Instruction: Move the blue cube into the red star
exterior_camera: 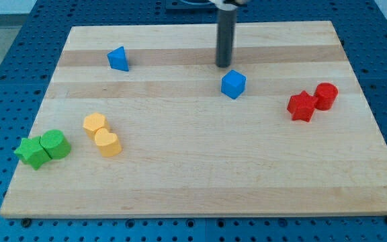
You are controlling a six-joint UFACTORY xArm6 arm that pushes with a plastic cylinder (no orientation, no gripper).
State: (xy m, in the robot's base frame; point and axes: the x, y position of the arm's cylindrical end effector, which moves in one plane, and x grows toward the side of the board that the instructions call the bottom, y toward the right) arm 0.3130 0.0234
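Blue pegboard (5, 81) frames a pale wooden board (200, 168) that fills most of the view. Above the centre, toward 12 o'clock, the dark rod (225, 37) comes down, and my tip (224, 65) rests on the board; no fingers exist here to open or close. Just at 5 o'clock from my tip, near but seemingly not touching, sits the blue cube (233, 84). At 3 o'clock from the cube, well apart, the red star (302, 105) lies touching a red cylinder (326, 95) at its 2 o'clock. Toward 8 o'clock on the board, a green star (32, 152) touches a green cylinder (56, 144). At 3 o'clock of those, two yellow blocks (102, 135) sit pressed together, shapes unclear. Far at 10 o'clock stands a blue triangular block (118, 59), alone.
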